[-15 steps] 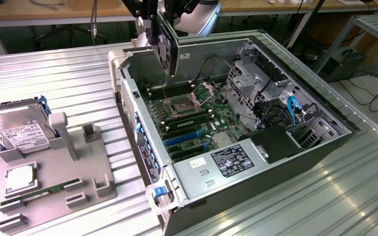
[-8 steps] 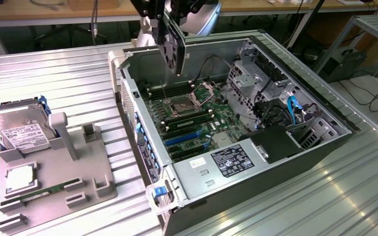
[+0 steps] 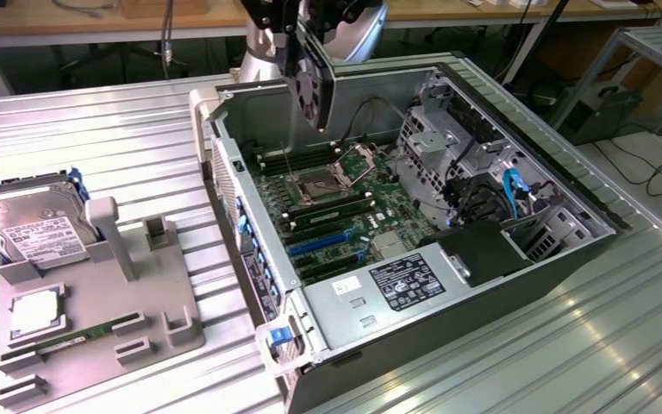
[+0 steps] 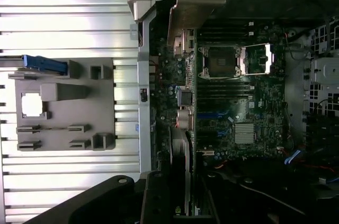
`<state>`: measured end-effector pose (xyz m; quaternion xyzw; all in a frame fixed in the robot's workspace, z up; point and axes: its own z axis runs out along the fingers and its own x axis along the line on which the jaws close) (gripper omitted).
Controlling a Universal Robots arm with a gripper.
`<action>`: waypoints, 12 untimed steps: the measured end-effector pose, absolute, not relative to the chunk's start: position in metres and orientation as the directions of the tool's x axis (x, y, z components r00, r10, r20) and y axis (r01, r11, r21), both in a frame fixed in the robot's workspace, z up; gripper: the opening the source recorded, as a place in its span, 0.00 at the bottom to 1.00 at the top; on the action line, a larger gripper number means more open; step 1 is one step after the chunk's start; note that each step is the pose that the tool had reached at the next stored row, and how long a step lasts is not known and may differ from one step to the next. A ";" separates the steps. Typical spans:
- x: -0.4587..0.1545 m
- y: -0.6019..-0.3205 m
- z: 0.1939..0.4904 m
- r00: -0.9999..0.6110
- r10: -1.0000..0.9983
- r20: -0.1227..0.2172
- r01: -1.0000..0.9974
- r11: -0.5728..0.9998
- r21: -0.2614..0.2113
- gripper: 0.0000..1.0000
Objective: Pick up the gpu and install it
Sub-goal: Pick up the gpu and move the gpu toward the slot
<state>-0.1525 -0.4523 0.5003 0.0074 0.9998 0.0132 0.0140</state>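
The claw [image 3: 306, 41] pinches the gpu [image 3: 311, 89], which hangs on edge just under it, above the open computer case [image 3: 561, 185]. The blue slots [image 3: 321, 241] lie far below the claw. In my judgement, the card should stay upright, its edge parallel to a slot, bracket [image 4: 193, 1] toward the case wall.

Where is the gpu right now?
The gpu hangs upright in the hand at the exterior view's top centre, above the open computer case and its motherboard.
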 end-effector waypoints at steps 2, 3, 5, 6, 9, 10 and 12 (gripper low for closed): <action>-0.150 -0.452 0.500 -1.000 0.015 -0.028 0.014 1.000 0.027 0.27; -0.149 -0.452 0.500 -0.999 0.015 -0.028 0.014 1.000 0.027 0.27; -0.145 -0.452 0.500 -1.000 0.015 -0.028 0.014 1.000 0.027 0.27; -0.144 -0.452 0.500 -1.000 0.015 -0.028 0.014 1.000 0.027 0.27; -0.139 -0.452 0.500 -0.999 0.015 -0.028 0.014 1.000 0.027 0.27; -0.138 -0.452 0.500 -1.000 0.015 -0.028 0.014 1.000 0.027 0.27; -0.134 -0.452 0.500 -1.000 0.015 -0.028 0.014 1.000 0.027 0.27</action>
